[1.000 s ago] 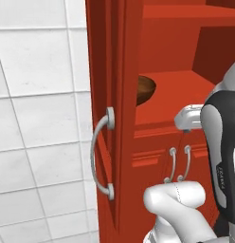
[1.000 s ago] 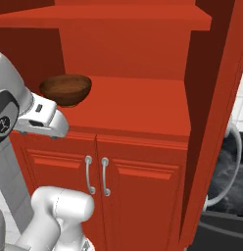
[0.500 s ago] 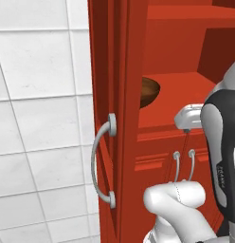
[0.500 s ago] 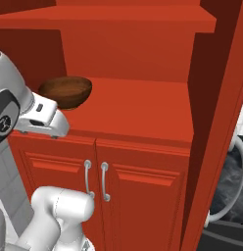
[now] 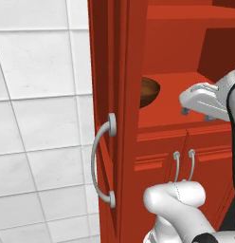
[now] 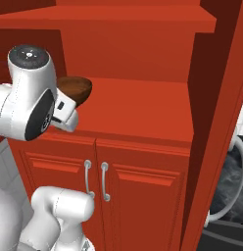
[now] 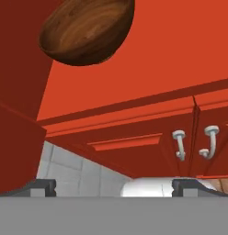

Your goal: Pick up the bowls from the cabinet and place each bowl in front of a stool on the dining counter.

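Item: bowl (image 7: 86,30) — one piece catalogued; round, shallow, glossy brown wood with grain rings visible inside. Location: on the red shelf (image 6: 143,108) of the open cabinet (image 5: 176,42), at the shelf's left end, close to the side wall and behind the opened door (image 5: 107,118) with its curved silver handle (image 5: 101,166). Below the shelf, the lower cupboards (image 6: 138,196) with paired thin handles are noted.

Handling, as judged: rigid and light for its width; not fragile, though a drop onto the floor would be best avoided. The polished surface is expected to be slippery, and the curved outer wall offers no flat purchase. A hold across the rim is recommended — one finger inside, one outside, on the near edge, where the wall is thin and the shelf leaves room.

Gripper (image 7: 114,186): jaws spread fully apart, nothing held. The hand (image 6: 64,115) is seen just in front of the shelf edge, near the bowl but apart from it; the bowl lies ahead of the fingertips.

Status: bowl not yet taken.
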